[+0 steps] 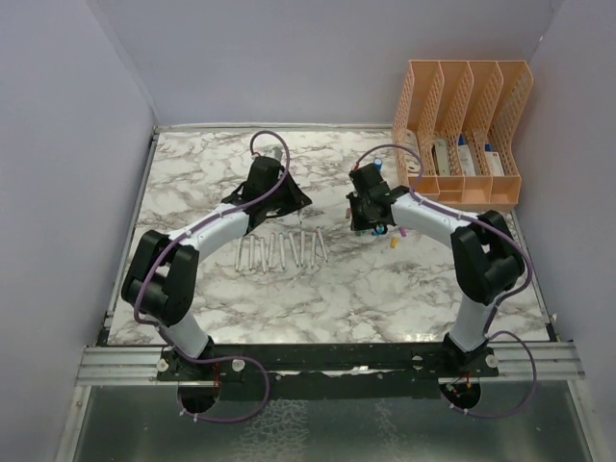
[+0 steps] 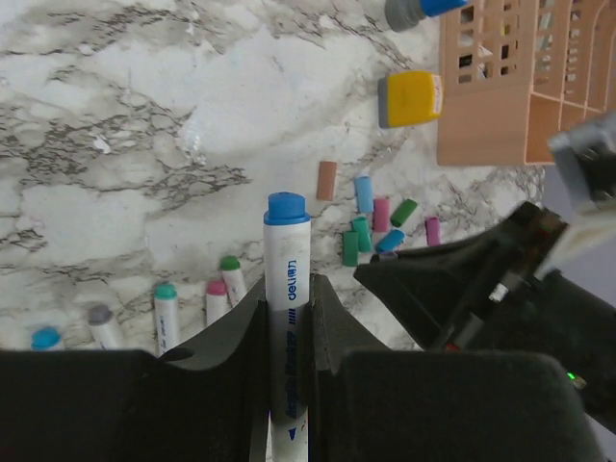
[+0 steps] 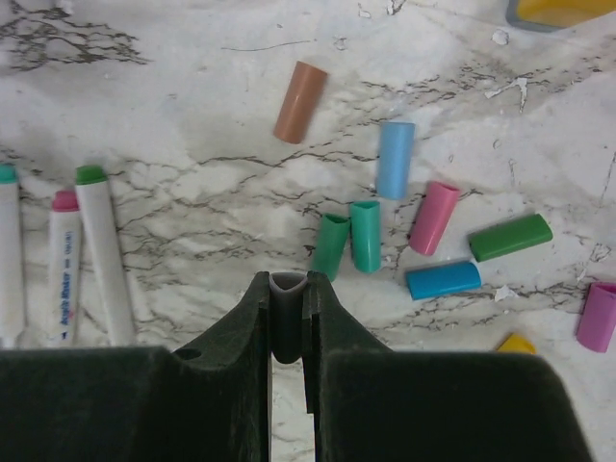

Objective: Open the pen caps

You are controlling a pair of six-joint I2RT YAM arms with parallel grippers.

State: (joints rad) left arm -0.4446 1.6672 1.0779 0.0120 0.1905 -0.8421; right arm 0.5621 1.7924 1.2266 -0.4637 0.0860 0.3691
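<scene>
Row of pens (image 1: 282, 252) on the table (image 1: 337, 298), loose caps (image 3: 396, 159) near the row's right, file rack (image 1: 462, 125) farther right and behind it.

The top camera sits high behind both arms, looking down and forward over the whole marble table (image 1: 192, 173), an orange file rack (image 1: 462, 125) at far right. The left wrist camera is low and close, looking along the left gripper (image 2: 289, 284) and its clamped pen (image 2: 287, 250) across the table toward that rack. The right wrist camera looks almost straight down from very near, past the right gripper (image 3: 286, 287) pinching a grey cap (image 3: 286, 332). Both wrist views share the loose caps (image 3: 395, 159) and the row of pens (image 3: 101, 250); the top view shows these small, between the arms.
</scene>
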